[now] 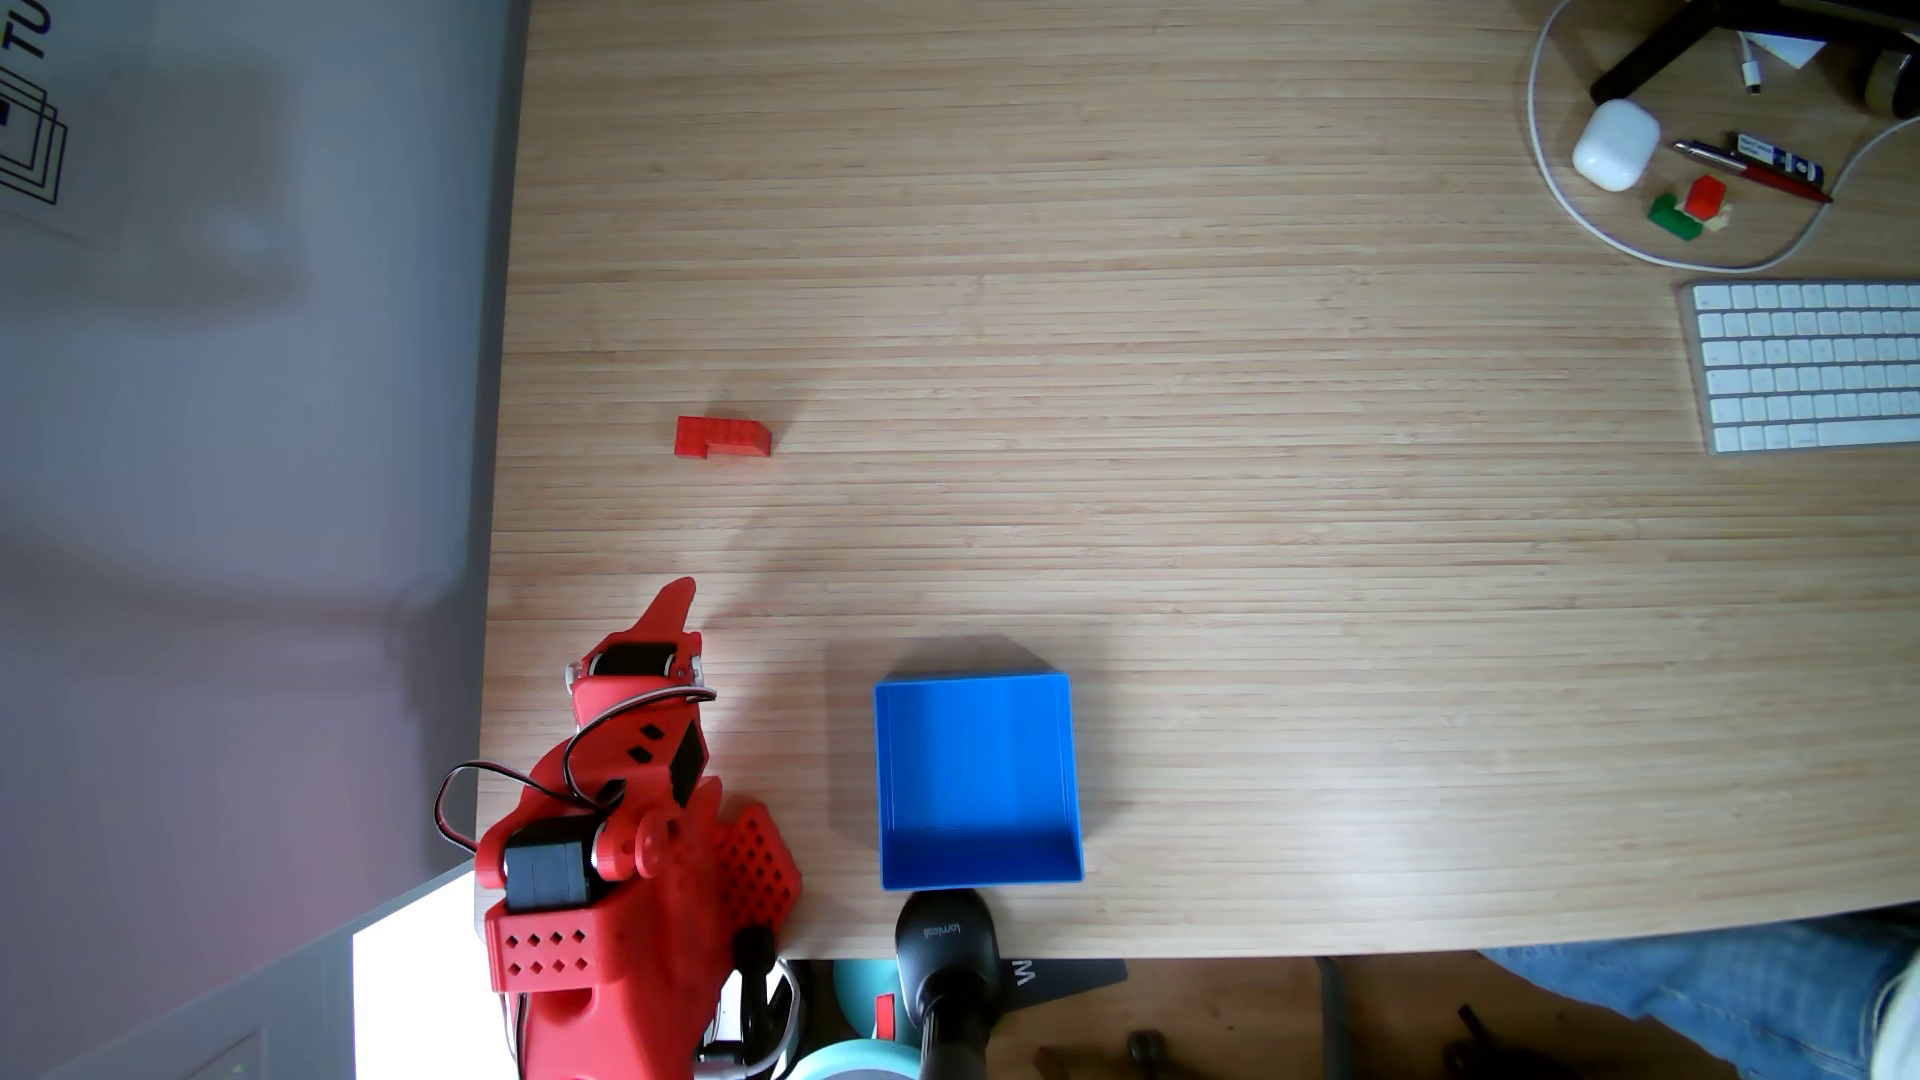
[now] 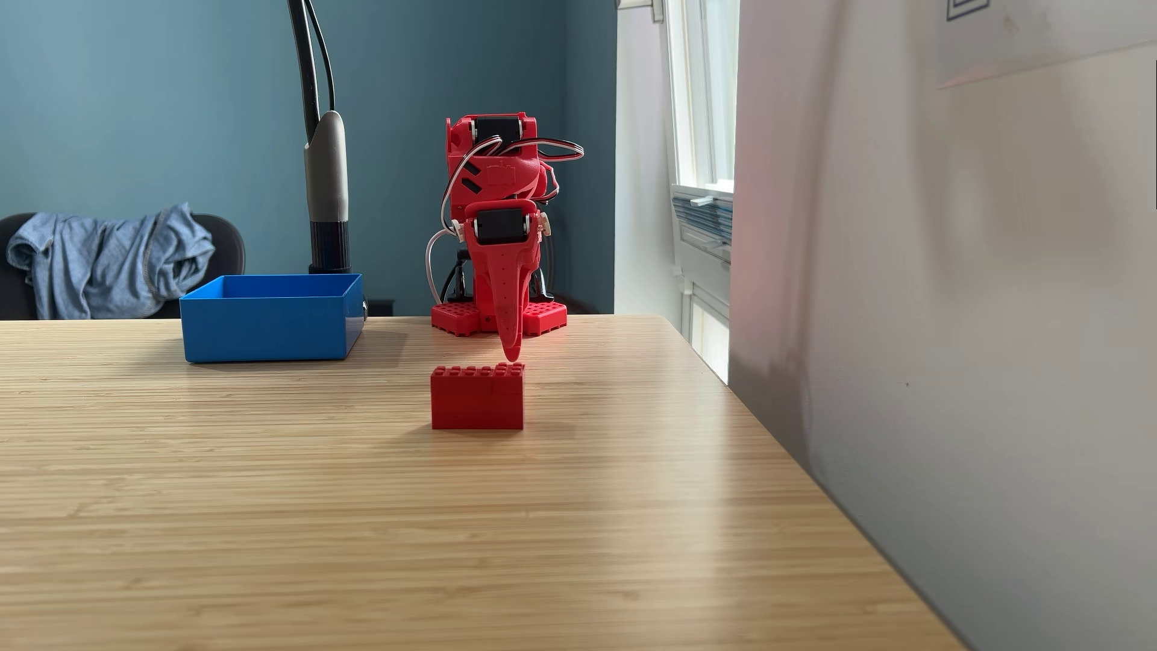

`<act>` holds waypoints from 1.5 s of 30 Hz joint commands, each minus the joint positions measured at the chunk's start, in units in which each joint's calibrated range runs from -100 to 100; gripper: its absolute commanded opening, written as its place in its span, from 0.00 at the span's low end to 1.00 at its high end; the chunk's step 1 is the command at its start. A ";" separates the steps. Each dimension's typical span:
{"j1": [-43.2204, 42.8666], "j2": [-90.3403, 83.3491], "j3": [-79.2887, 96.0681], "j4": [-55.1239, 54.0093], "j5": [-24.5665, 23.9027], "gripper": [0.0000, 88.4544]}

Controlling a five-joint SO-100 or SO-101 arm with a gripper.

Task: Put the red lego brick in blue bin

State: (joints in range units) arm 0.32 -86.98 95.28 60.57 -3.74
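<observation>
A: what else is on that tabletop (image 1: 1247,519)?
B: white keyboard (image 1: 1813,366) at the right edge, earbuds case (image 1: 1615,143) ringed by a white cable (image 1: 1558,197), a pen (image 1: 1751,169) beside it. Blue shirt (image 2: 109,260) draped over a chair behind.

Light: bright daylight, from window (image 2: 701,125) at 2 o'clock.
Glare: sheen on table (image 1: 1351,810) at 4 o'clock.
Shadows: soft, beside blue bin (image 1: 977,779).
Focus: foreground tabletop blurred in low fixed view.
Distortion: fisheye bowing at edges, top-down fixed view.
</observation>
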 commanded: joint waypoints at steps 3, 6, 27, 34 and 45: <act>0.29 -0.26 0.00 -0.03 -0.44 0.21; 0.29 -0.26 0.00 -0.03 -0.44 0.20; 1.01 -0.26 0.00 -0.03 -0.88 0.00; 1.08 0.57 -2.63 -3.69 -0.24 0.00; 1.30 4.71 -22.14 1.19 -0.44 0.00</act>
State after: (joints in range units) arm 0.89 -85.38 83.67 60.09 -3.88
